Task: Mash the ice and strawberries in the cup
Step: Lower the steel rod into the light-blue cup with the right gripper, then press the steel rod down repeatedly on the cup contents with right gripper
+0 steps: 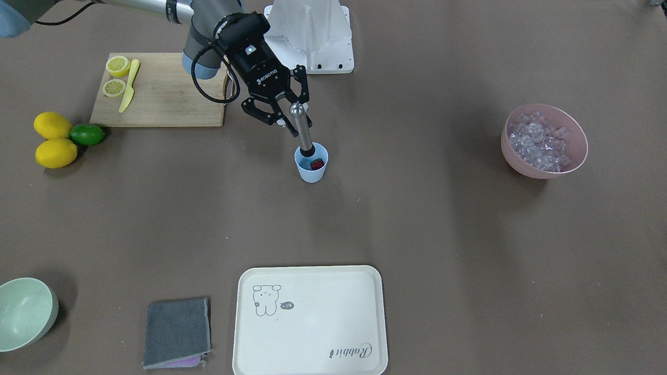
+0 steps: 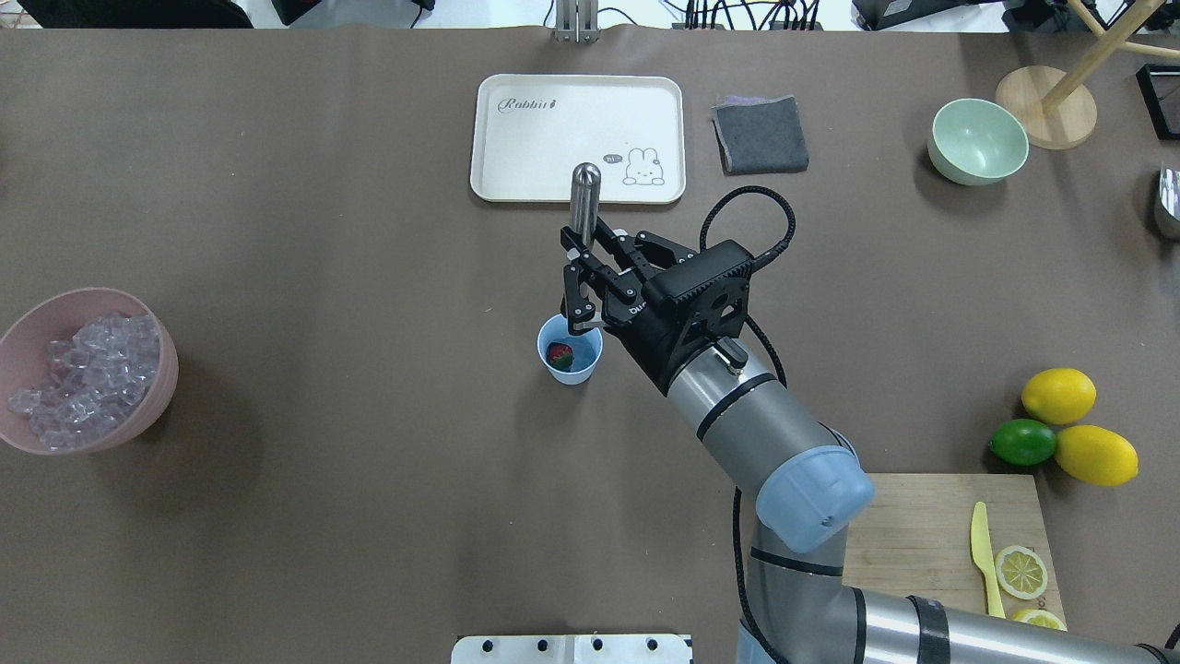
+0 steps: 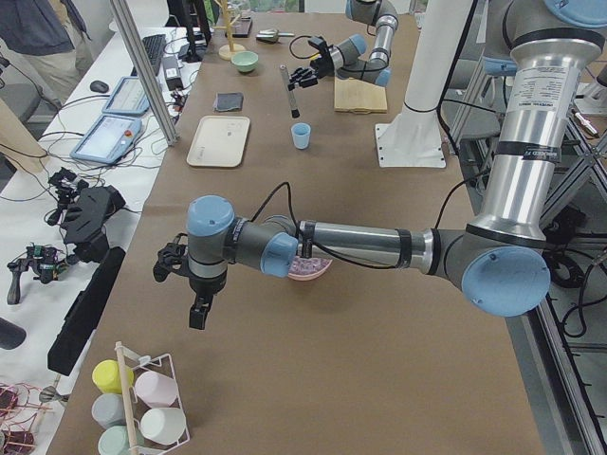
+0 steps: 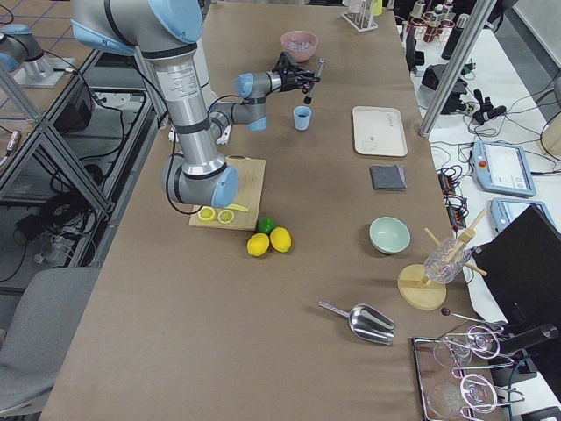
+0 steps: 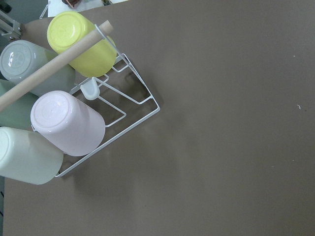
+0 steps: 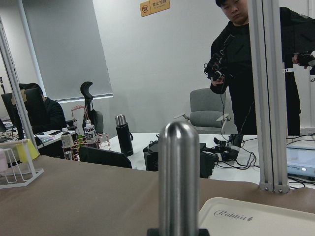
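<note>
The pale blue cup stands mid-table with one red strawberry inside. My right gripper is shut on a metal muddler, tilted, with its dark lower end just above the cup. The ice lies heaped in a pink bowl far to the side; whether any is in the cup I cannot tell. My left gripper hangs near the table's end above a rack of cups, and it is open.
A cream tray, grey cloth and pale green bowl lie beyond the cup. A cutting board holds lemon halves and a yellow knife; two lemons and a lime lie beside it. A rack of plastic cups sits under my left wrist.
</note>
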Motion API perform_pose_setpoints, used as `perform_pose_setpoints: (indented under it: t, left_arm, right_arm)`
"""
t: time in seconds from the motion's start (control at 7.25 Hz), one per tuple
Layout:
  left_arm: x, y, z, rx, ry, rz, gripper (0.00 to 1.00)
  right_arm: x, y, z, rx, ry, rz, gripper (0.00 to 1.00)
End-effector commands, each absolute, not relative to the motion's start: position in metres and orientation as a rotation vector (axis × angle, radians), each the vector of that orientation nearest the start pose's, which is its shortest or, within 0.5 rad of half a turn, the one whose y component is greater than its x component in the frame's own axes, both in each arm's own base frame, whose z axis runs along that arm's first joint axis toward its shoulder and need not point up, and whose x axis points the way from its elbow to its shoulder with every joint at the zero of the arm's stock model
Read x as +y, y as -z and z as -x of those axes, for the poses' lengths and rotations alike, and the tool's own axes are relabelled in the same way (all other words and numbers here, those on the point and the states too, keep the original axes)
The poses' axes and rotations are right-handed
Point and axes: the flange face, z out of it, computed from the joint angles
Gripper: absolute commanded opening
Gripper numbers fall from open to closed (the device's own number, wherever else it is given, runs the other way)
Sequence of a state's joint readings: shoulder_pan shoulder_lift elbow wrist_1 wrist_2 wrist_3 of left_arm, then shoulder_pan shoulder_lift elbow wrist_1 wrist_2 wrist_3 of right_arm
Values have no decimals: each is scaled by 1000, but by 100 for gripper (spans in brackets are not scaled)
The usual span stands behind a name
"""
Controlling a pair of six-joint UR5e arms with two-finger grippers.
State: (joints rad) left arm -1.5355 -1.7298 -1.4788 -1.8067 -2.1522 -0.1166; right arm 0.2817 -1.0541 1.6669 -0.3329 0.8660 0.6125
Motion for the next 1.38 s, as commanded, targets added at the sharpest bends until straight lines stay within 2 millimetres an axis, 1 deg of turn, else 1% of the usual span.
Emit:
perform_pose_setpoints:
  t: [0.0, 0.28, 0.41, 0.55, 0.69, 1.1, 1.24]
  left_arm:
    - [-581, -606, 58, 597, -9, -249, 97]
    - [-583, -607, 58, 596, -9, -248, 97]
    - [-584, -606, 58, 596, -9, -248, 97]
    - [-584, -606, 58, 596, -9, -248, 97]
    - [-584, -606, 58, 596, -9, -249, 97]
    - [-583, -606, 58, 597, -9, -249, 97]
    - [-583, -606, 58, 597, -9, -249, 97]
  right_arm:
    - [-350, -193, 510, -1098, -150, -1377, 0]
    - [-341, -201, 522, -1081, -140, -1365, 0]
    - [-341, -205, 534, -1066, -138, -1359, 0]
    - [-341, -209, 540, -1058, -133, -1356, 0]
    - [-338, -214, 543, -1058, -126, -1350, 0]
    - [-320, -215, 555, -1070, -120, -1337, 0]
    - [-321, -222, 560, -1043, -121, -1337, 0]
